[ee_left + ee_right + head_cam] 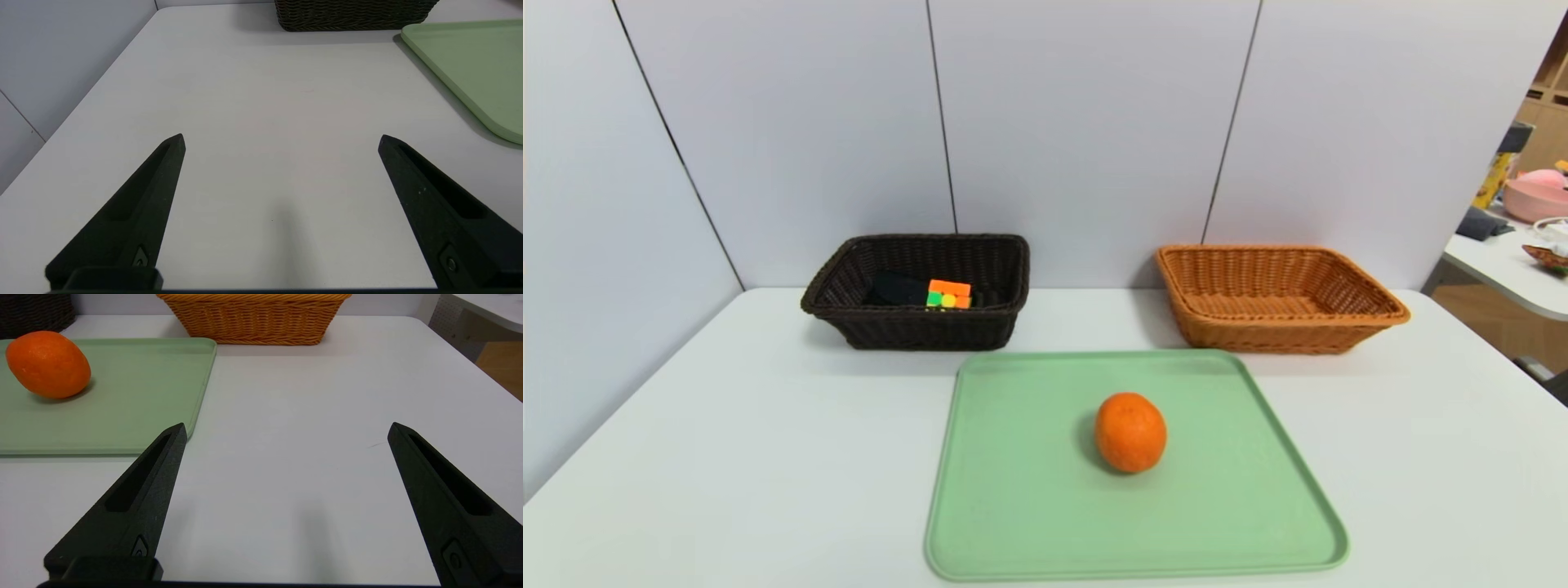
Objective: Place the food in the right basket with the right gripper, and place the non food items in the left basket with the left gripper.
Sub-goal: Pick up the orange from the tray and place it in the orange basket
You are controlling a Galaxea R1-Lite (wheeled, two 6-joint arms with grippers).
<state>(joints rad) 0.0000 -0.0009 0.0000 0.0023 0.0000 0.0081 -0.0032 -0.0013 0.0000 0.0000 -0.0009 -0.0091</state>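
Note:
An orange fruit [1129,432] [48,364] lies alone on the green tray [1029,490] [135,396]. The dark brown left basket [915,327] [351,14] holds the puzzle cube [949,294] and the black pouch [897,289]. The orange-tan right basket [1278,327] [253,318] has nothing in it. Neither arm shows in the head view. My left gripper [282,139] hovers open over bare table, left of the tray [470,69]. My right gripper [287,428] is open over bare table, right of the tray, with nothing between its fingers.
The white table [686,457] is backed by grey wall panels. A second table [1511,269] with clutter stands off to the right, beyond the table's right edge.

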